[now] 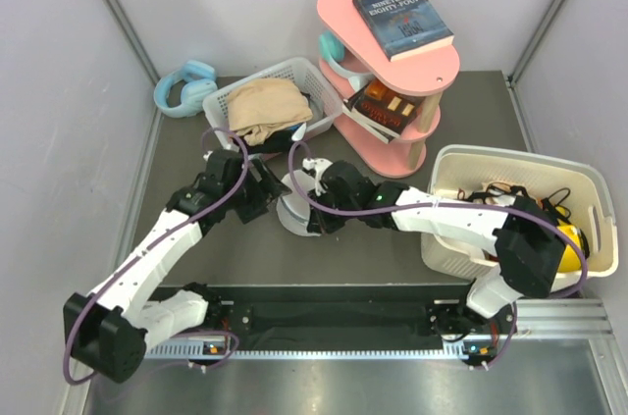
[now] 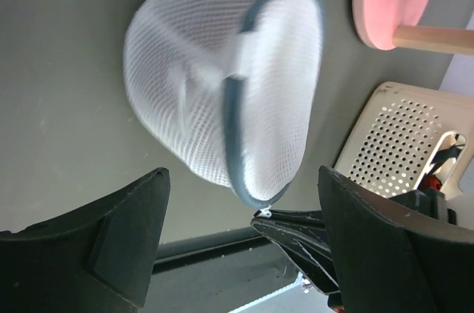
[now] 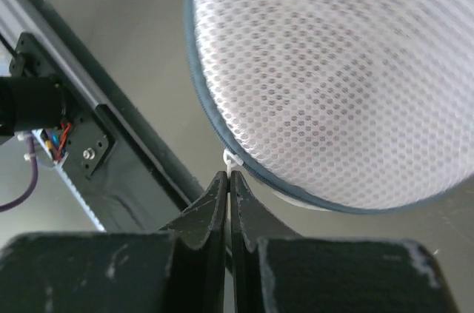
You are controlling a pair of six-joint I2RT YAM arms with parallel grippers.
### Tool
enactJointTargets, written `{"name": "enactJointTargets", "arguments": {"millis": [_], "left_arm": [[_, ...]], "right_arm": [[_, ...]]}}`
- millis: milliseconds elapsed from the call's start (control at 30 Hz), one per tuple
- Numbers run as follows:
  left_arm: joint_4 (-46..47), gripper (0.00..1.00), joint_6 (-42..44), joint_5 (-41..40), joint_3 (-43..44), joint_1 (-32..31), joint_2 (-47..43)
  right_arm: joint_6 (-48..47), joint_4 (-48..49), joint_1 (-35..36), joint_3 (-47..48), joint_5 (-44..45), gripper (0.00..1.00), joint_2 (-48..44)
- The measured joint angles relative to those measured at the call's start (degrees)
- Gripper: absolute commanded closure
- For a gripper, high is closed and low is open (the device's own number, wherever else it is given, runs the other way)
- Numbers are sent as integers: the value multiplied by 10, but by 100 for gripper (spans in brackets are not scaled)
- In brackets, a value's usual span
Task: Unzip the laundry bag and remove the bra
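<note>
One light, floppy laundry bag [image 2: 200, 83], we judge: our right gripper [image 3: 228, 183] pinches its zipper pull [image 3: 232, 159] at the fingertips; left gripper [image 2: 243, 180] spread, bag just beyond.

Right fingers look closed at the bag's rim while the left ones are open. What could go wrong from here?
1. The right gripper seems to pinch only the end of the small white zipper pull, so it could slip out under tension.
2. The left gripper is open and not touching the laundry bag, so a pull may drag the whole bag instead of opening the zipper band.
</note>
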Motion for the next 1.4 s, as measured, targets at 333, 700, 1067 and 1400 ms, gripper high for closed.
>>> {"name": "enactJointTargets", "arguments": {"millis": [333, 700, 1067, 1400], "left_arm": [[-6, 34, -59, 1, -86, -1, -46], [82, 97, -108, 27, -125, -9, -46], [107, 100, -114, 33, -131, -9, -38], [106, 100, -90, 31, -131, 3, -33]], "right_arm": [[-5, -2, 38, 36, -5, 100, 30], [-5, -6, 39, 38, -4, 100, 33], [-5, -7, 39, 38, -4, 100, 33], [0, 3, 14, -30, -5, 100, -14]]}}
